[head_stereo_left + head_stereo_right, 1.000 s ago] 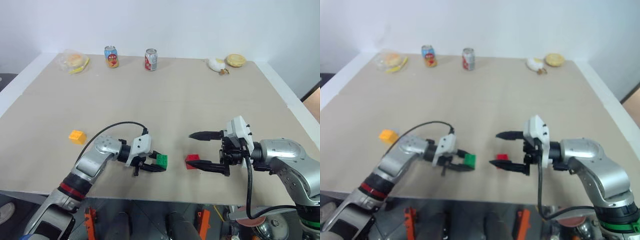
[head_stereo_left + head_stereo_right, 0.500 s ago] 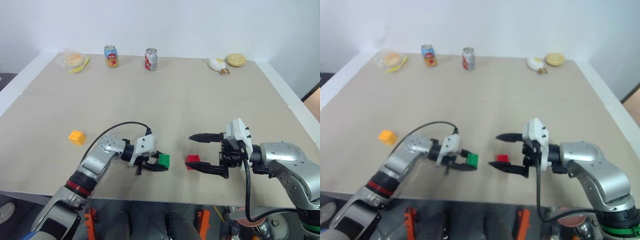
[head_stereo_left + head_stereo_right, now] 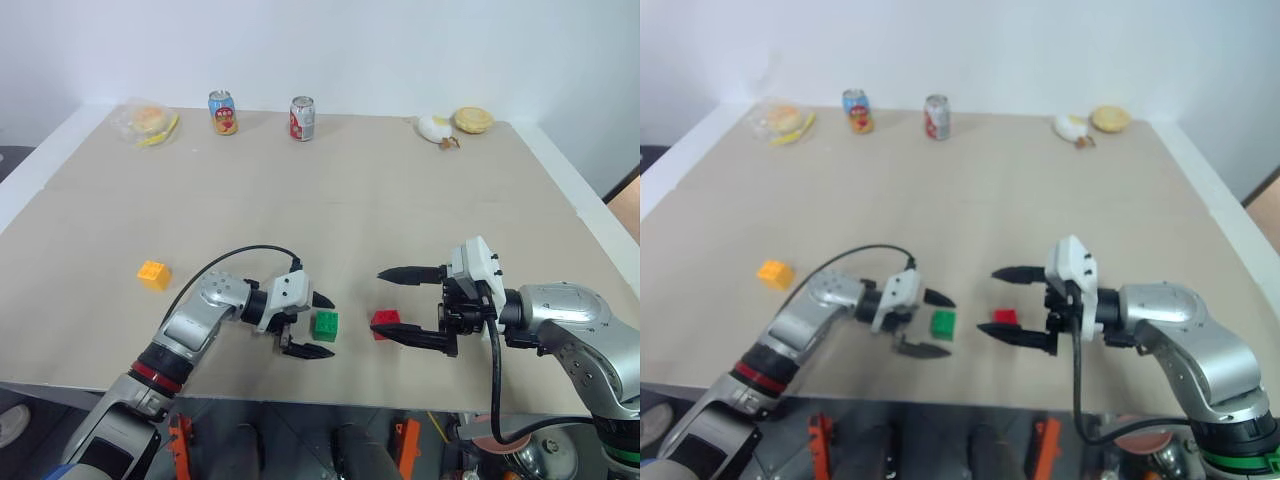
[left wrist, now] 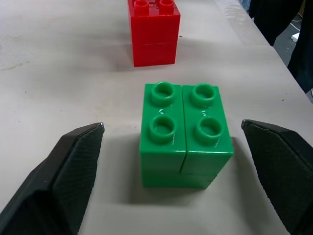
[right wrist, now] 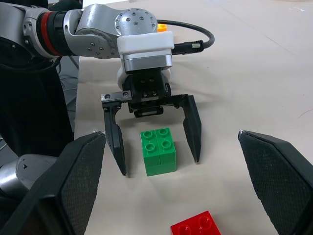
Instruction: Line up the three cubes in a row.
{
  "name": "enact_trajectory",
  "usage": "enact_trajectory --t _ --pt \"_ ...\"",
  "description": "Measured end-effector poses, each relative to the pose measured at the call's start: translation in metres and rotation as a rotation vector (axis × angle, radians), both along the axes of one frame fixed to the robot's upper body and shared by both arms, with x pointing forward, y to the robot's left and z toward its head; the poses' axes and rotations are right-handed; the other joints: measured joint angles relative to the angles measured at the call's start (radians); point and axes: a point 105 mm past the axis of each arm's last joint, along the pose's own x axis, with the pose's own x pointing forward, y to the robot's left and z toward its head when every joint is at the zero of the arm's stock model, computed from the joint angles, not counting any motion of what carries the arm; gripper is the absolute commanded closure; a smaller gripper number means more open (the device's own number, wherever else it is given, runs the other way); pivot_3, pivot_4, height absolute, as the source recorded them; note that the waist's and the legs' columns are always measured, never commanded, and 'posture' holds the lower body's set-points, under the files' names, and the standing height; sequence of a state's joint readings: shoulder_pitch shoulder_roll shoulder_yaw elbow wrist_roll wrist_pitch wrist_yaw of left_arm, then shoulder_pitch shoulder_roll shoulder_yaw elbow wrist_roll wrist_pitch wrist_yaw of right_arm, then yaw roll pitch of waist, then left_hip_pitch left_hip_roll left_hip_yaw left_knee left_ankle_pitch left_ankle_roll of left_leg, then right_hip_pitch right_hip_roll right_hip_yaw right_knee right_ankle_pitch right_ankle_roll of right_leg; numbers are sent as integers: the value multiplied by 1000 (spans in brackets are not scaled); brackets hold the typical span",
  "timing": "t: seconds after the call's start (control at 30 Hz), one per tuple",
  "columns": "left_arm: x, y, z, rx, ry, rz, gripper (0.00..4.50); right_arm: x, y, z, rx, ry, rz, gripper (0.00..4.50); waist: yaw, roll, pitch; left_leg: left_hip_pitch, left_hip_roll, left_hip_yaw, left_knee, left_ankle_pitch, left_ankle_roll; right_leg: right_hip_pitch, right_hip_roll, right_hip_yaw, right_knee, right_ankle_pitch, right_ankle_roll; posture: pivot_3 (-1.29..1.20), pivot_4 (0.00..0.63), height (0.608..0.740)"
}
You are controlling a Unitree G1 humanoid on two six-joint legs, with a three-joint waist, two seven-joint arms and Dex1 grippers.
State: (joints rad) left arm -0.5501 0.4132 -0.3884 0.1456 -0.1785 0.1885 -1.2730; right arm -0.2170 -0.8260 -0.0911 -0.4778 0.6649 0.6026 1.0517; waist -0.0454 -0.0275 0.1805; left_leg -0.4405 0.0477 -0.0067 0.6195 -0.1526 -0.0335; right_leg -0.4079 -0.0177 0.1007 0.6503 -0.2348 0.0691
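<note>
The green cube (image 3: 325, 324) rests on the table with my left gripper (image 3: 328, 326) open around it, one finger on each side and neither touching. In the left wrist view the green cube (image 4: 185, 132) stands free between the two fingers (image 4: 73, 176), studs up. The red cube (image 3: 385, 322) sits a short gap to its right, level with it. My right gripper (image 3: 382, 302) is open, its lower finger right beside the red cube and its upper finger above the table. The yellow-orange cube (image 3: 154, 273) lies alone far to the left.
Two drink cans (image 3: 222, 113) (image 3: 301, 118) stand along the far edge, with a bagged bun (image 3: 150, 124) at the far left and a white item (image 3: 435, 129) and a bun (image 3: 471, 120) at the far right. The table's front edge (image 3: 300, 395) runs just below both cubes.
My left gripper has opened and let go of the green cube, which now sits on the table beside the red one. The right gripper has stayed put.
</note>
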Motion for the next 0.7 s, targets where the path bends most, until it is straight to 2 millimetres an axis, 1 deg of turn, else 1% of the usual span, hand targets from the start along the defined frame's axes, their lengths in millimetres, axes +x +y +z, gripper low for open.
enact_trajectory --t 0.07,0.1,0.13,0.17,0.27,0.33,0.4,0.43,0.5,0.53,0.6,0.63,0.7 --pt "-2 -1 5 -27 20 3 30 0 0 0 5 3 3 0 0 0 0 0 0 0 0 0 0 0 0 0 0 0 0 0 150 733" --pt "-3 -1 10 -57 36 10 30 -1 1 1 12 6 6 0 0 0 0 0 0 0 0 0 0 0 0 0 0 0 0 0 150 733" --pt "-3 0 19 -99 51 26 30 -1 1 3 21 6 8 0 0 0 0 -1 0 0 0 0 0 -1 0 0 0 0 0 0 150 733" --pt "-3 1 34 -163 60 53 30 -2 1 7 37 1 8 0 -1 0 0 -1 0 0 0 0 0 -1 0 0 0 0 0 0 150 733" --pt "2 13 71 -307 58 152 30 -1 2 26 101 -38 14 0 -2 0 0 1 1 -1 0 0 0 1 1 -1 0 0 0 0 150 733" --pt "5 24 87 -383 55 248 30 -1 7 39 161 -59 28 0 -3 0 0 1 1 -1 0 0 0 1 1 -1 0 1 0 0 150 733" --pt "12 43 100 -456 42 394 30 2 17 51 220 -78 41 0 -5 0 0 2 2 -1 0 0 0 1 2 -1 0 2 0 0 150 733" --pt "16 55 106 -482 21 480 30 4 22 56 240 -93 46 0 -5 0 0 2 3 -1 0 0 0 1 3 -1 0 2 -1 0 150 733" --pt "21 81 109 -492 -18 621 30 8 32 61 257 -103 62 0 -4 0 0 2 3 -1 0 0 0 1 3 -1 1 2 -1 0 150 733" --pt "23 105 107 -482 -39 725 30 14 43 61 265 -98 80 0 -8 0 0 3 4 0 0 0 0 1 4 0 1 3 -2 0 150 733" --pt "24 136 103 -464 -60 858 30 23 56 52 249 -70 92 0 -10 -1 0 3 4 -1 0 0 0 0 4 -1 1 3 -2 0 150 733" --pt "24 144 101 -457 -64 889 30 25 60 48 243 -60 95 0 -9 -1 0 2 4 0 0 0 0 0 4 -1 1 2 -3 0 150 733" --pt "19 166 96 -431 -78 972 30 31 73 40 229 -46 125 0 -3 -1 0 1 4 0 0 0 0 -1 3 -1 0 2 -3 0 150 733"
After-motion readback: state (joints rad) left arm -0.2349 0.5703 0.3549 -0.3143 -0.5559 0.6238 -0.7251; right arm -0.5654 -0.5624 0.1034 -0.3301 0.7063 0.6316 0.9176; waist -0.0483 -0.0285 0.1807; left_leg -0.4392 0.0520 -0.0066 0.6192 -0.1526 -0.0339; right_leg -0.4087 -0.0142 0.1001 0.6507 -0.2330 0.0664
